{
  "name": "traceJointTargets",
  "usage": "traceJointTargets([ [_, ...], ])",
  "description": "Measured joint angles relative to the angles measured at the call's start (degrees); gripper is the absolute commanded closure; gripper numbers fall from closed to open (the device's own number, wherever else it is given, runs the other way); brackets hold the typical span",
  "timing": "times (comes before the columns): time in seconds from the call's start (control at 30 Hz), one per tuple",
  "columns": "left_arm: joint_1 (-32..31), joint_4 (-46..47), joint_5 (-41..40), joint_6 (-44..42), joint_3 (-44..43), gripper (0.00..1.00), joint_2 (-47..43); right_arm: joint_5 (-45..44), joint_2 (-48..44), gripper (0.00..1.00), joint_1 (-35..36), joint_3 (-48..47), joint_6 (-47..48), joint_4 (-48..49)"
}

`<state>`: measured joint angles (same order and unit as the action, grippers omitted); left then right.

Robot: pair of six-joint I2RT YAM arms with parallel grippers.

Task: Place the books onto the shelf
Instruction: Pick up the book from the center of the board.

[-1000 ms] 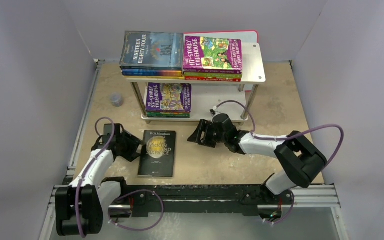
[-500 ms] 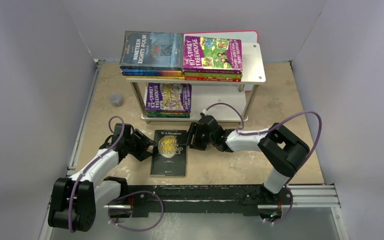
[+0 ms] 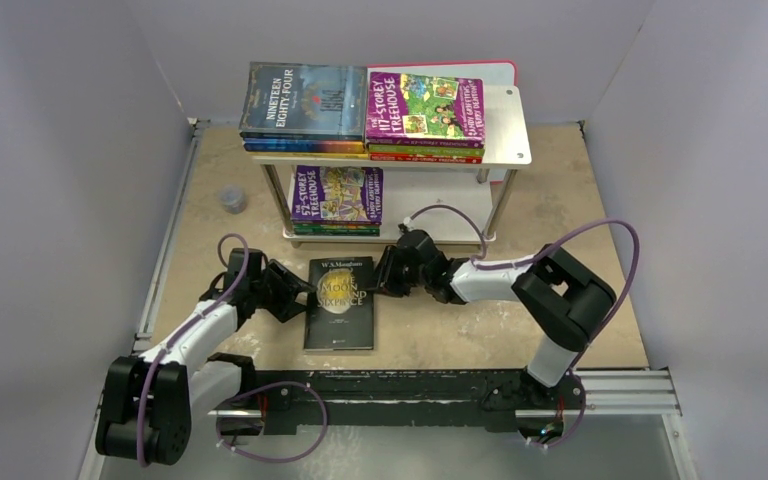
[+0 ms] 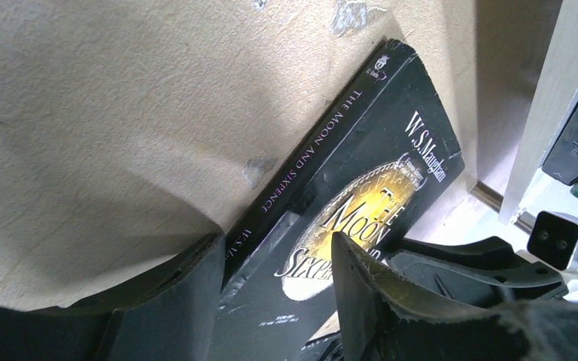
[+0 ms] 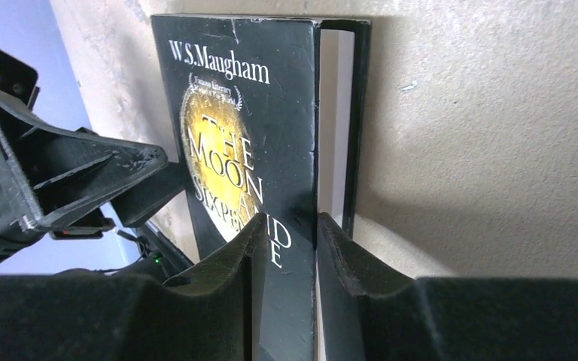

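Black paperback (image 3: 339, 302), gold moon, white author lettering

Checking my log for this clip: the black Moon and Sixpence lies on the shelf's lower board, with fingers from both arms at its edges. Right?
No. The black Moon and Sixpence lies on the table in front of the shelf, not on its lower board; the top external view shows it. The rest holds.
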<state>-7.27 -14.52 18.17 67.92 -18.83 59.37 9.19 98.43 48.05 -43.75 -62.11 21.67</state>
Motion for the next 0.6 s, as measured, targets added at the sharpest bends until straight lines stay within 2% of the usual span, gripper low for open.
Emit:
traceJointTargets([
  [0.2,0.0,0.7,0.4,0.0,0.0,0.47,0.6,1.4,-2.4,0.68,-0.1,0.7,-0.2,2.4],
  [0.4,0.0,2.2,0.9,0.0,0.2,0.47,1.2,4.3,-4.2,0.64,-0.1,3.7,-1.7,11.5],
  [0.6,0.0,4.2,1.3,-0.1,0.4,0.46,2.4,5.0,-3.3,0.59,-0.1,3.6,-1.9,11.6],
])
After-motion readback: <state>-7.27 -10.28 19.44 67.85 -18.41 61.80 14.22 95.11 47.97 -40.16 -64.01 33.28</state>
